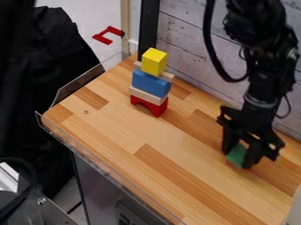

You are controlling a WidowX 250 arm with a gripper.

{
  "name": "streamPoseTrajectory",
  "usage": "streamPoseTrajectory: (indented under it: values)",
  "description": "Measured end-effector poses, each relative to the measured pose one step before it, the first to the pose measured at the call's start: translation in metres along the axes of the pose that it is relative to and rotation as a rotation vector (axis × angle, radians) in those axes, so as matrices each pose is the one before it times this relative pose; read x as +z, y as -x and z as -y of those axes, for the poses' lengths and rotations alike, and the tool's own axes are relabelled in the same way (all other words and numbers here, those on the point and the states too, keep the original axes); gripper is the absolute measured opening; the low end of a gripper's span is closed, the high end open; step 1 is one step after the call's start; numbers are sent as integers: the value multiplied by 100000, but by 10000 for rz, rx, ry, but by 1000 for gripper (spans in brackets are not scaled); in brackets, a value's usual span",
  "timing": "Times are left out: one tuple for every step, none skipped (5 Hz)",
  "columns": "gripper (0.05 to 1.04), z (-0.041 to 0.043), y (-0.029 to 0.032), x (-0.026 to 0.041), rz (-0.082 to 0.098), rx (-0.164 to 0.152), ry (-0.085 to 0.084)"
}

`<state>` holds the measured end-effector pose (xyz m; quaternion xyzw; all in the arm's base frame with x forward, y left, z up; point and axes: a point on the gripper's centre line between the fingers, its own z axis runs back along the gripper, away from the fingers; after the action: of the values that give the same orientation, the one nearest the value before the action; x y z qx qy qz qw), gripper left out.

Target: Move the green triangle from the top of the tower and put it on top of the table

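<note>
At the right of the camera view, the black gripper (240,159) hangs low over the wooden table (123,127). It is shut on the green triangle (236,154), which sits between its two fingers at or just above the tabletop; whether it touches the wood I cannot tell. Part of the green piece is hidden behind the fingers. Up and to the left, apart from the gripper, stands the tower: a red arch (159,108) at the bottom, a tan plank, a blue block (150,83), another tan plank and a yellow block (154,61) on top.
A clear plastic rim (94,159) runs along the table's left and front edges. The whitewashed plank wall (188,48) stands behind the table, close to the arm. Bare wood lies between the tower and the gripper and toward the front.
</note>
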<state>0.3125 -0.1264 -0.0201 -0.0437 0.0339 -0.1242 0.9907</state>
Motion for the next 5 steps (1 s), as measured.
streamPoseTrajectory:
  values:
    - [548,125,-181,-1018,19,-28,135]
    - [548,-181,-211,-61,108,131,125]
    - [592,-143,90,-15,22,72,19]
    - [886,-125,724,318,64,309,-24]
    - [1006,-33,259,4428,827,442,-163]
